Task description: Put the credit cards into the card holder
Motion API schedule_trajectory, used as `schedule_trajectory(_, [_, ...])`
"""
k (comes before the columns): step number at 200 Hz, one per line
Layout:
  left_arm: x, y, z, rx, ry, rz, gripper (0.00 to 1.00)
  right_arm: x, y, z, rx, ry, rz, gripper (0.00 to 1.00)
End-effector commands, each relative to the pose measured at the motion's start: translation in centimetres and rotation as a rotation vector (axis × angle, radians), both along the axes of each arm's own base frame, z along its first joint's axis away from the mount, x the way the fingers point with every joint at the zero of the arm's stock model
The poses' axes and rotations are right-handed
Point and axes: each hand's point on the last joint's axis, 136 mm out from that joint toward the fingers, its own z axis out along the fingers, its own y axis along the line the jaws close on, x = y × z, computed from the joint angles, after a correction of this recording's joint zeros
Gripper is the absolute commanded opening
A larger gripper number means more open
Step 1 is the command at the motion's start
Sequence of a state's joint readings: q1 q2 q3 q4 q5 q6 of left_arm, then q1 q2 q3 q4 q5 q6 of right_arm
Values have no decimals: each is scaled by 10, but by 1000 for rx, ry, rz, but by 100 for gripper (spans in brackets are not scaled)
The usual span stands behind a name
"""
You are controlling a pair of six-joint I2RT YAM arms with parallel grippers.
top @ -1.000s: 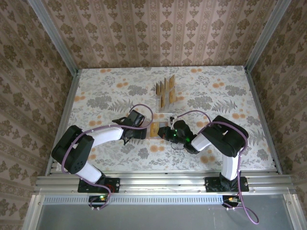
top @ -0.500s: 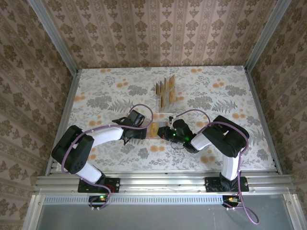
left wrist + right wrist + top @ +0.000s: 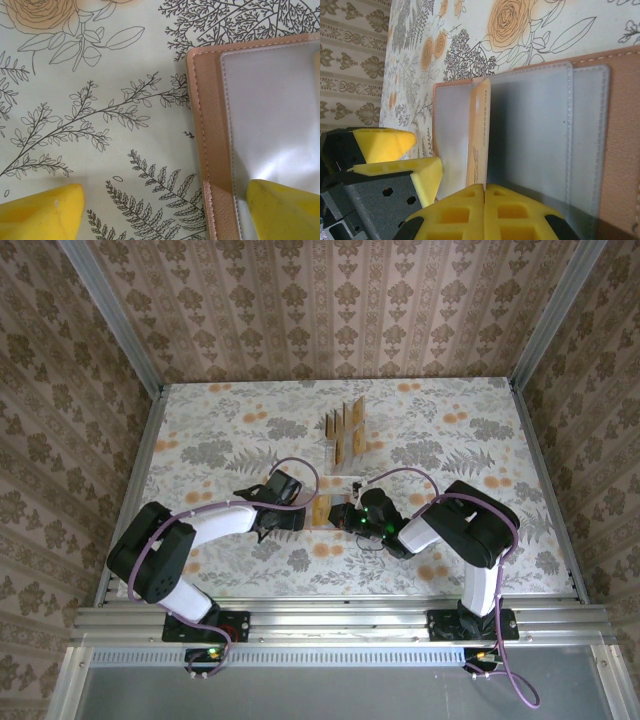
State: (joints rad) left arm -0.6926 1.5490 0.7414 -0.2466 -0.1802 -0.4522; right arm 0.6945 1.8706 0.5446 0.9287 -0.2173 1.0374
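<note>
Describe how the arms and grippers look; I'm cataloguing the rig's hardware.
The left arm and right arm have white links, black joints and looping purple cables. The right gripper has blocky yellow fingers with moulded recesses; the left gripper has the same yellow.

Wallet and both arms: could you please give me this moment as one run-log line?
wallet open flat on table | left jaws open, straddling its edge | right jaws shut on card at a clear pocket's opening
</note>
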Motion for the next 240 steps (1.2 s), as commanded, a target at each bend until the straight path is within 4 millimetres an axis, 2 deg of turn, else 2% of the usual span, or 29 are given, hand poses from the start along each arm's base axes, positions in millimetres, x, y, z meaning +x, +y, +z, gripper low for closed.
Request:
schedule_trajectory(1, [-16, 16, -11, 55, 52, 13, 85, -8, -19, -32, -79, 78, -39, 0])
schedule_trajectory(121, [-15, 16, -11, 56, 50, 12, 85, -10, -4, -31, -63, 82, 23, 0])
schedule_trajectory(200, [-15, 16, -11, 56, 50, 11, 85, -14, -11, -31, -68, 101, -2, 0])
schedule_trajectory(240, [-15, 16, -11, 55, 50, 13, 85, -16, -6, -32, -80, 116, 22, 0])
